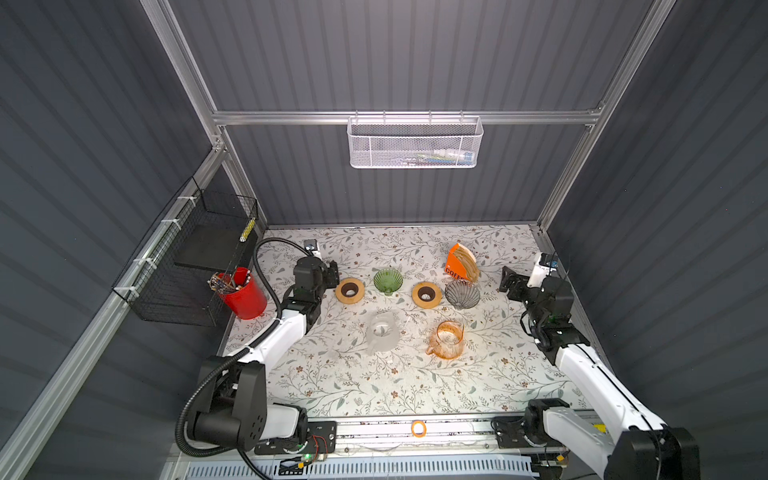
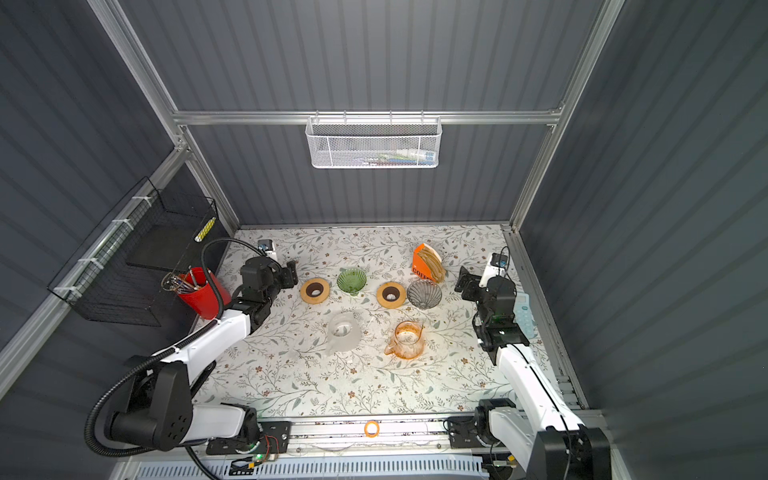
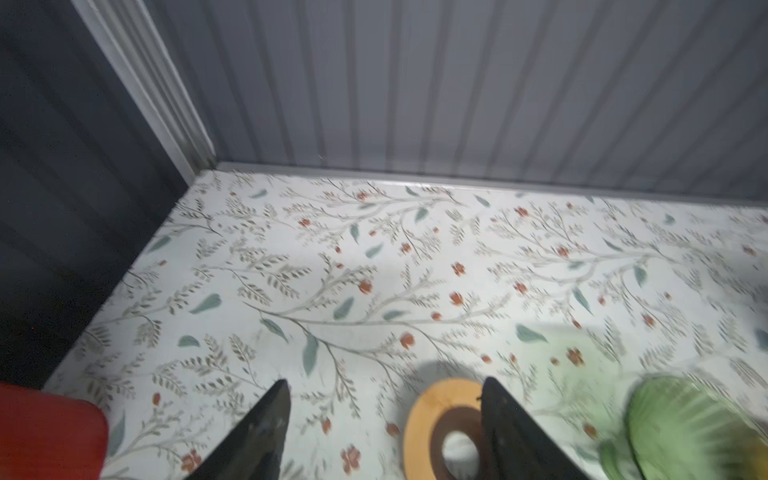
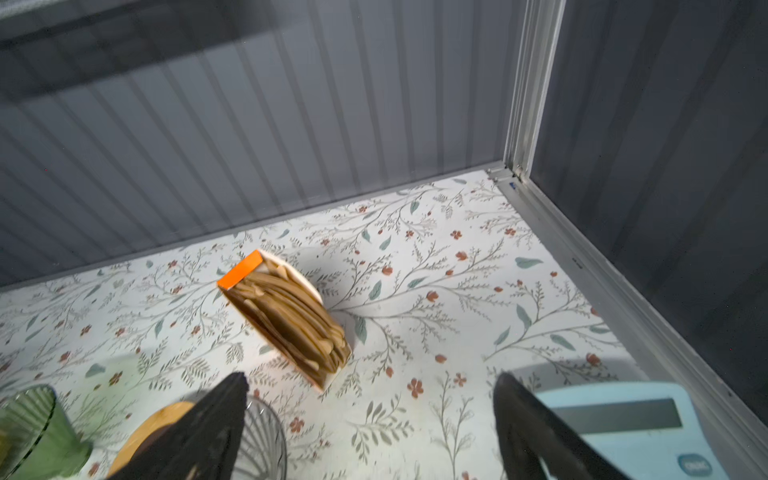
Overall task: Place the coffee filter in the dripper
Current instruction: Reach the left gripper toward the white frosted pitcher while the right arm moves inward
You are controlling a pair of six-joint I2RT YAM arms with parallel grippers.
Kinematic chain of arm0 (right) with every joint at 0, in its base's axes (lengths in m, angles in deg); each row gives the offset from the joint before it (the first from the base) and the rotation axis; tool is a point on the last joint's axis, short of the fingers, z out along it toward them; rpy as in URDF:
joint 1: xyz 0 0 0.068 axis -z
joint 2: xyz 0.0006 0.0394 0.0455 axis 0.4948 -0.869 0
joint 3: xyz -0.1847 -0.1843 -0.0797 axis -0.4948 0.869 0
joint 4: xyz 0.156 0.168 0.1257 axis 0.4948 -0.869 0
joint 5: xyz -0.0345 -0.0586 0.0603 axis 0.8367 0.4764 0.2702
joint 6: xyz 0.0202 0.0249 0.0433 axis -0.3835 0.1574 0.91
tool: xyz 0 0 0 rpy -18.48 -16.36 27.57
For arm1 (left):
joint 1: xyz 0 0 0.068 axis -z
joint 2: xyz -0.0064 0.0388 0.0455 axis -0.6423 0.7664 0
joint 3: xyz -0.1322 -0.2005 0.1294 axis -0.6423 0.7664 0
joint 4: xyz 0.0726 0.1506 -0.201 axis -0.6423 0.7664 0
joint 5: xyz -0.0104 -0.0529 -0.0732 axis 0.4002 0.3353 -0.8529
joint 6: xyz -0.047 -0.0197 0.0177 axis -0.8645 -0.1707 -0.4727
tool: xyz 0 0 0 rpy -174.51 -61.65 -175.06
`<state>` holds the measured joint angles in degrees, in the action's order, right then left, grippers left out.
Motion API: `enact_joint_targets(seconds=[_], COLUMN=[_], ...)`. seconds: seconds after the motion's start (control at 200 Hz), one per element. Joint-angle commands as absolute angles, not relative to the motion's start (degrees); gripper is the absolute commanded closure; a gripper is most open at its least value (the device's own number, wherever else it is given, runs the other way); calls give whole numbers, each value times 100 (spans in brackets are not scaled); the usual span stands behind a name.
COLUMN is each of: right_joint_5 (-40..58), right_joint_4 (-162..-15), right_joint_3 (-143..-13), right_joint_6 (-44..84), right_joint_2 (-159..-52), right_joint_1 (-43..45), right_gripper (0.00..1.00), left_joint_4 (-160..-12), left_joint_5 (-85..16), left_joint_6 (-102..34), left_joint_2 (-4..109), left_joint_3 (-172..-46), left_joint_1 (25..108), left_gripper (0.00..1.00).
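Hovering left of the green dripper [image 1: 388, 280], past a wooden ring [image 1: 349, 290], with left gripper [image 3: 384, 382] parted and empty. Standing right of that dripper and farther back, coffee filters [image 4: 291, 320] upright in an orange box [image 1: 452, 266]. Farther right again, right gripper [image 4: 372, 376] spread wide, gripping nothing.

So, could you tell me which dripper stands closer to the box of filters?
The grey dripper, right beside the orange filter box; the green dripper stands between the two wooden rings.

Brown coffee filters [image 4: 291, 320] stand packed in an orange box [image 1: 453, 266] ahead of the right fingers [image 4: 208, 432]. A grey dripper [image 1: 462, 293] sits upright beside those fingers, a green dripper [image 1: 388, 280] near the left fingers [image 3: 511, 428].
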<state>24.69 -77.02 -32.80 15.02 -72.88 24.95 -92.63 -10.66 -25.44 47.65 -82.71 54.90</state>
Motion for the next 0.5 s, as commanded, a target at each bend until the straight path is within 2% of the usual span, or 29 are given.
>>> enact_joint_targets(seconds=[0.0,0.085,0.285,0.36,0.49], right_joint_5=[2751,2672,2582,2572,2390], right_joint_4=[-8630,-8839,-9197,-9348,-9568], right_joint_3=[-3496,-3568,-3709,-3765,-3779], right_joint_6=[1605,1627,1688,1693,1856], right_joint_2=[-7075,-6947,-6847,-6837,-6789], right_joint_1=[2136,1896,1490,1324,1095], right_gripper=[10,15,17,23,27], left_joint_4=[-7955,-7580,-6455,-6065,-5531], left_joint_5=[-1253,-1451,-1899,-2106,-2457], left_joint_6=[-2935,-3101,-3277,-3475,-3992], left_joint_2=[4390,4029,3262,3040,2722], left_joint_3=[-8477,-8434,-8430,-8395,-8228], left_joint_1=[5698,5769,5880,5961,6200], left_gripper=[28,28,30,30,32])
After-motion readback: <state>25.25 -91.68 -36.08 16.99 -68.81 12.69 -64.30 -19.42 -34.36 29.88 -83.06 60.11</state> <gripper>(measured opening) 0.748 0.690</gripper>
